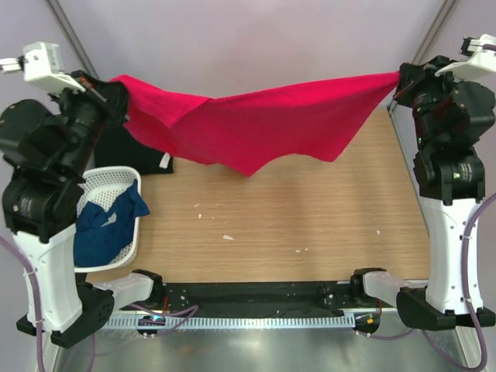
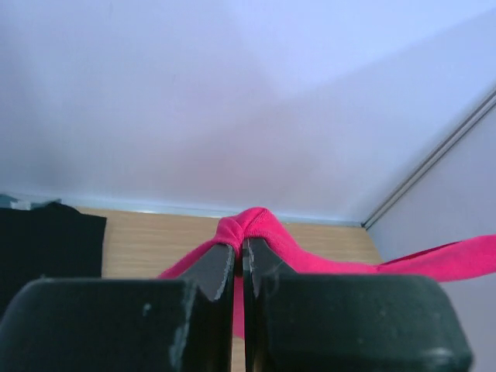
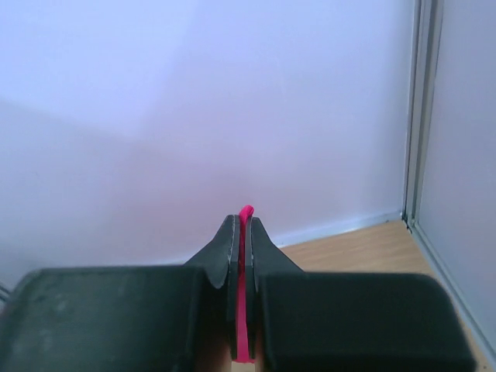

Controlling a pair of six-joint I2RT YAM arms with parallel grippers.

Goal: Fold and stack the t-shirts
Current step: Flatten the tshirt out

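The left gripper (image 1: 116,91) and right gripper (image 1: 399,81) are clamping the red t-shirt (image 1: 256,120) by its ends; lowering it level and taut looks wise.

The table (image 1: 310,217) has a pale wood-grain top with straight edges. At its far left corner a black t-shirt (image 1: 136,159) lies flat on the boards, its near edge running roughly parallel with the table's front. Just nearer than it, at the left side, stands a white plastic mesh basket (image 1: 116,172) – its rounded rim close to the shirt's near edge. A few small white specks (image 1: 228,237) are scattered over the bare middle of the wood, well apart from one another. Along the near edge runs a black mounting rail (image 1: 256,293).
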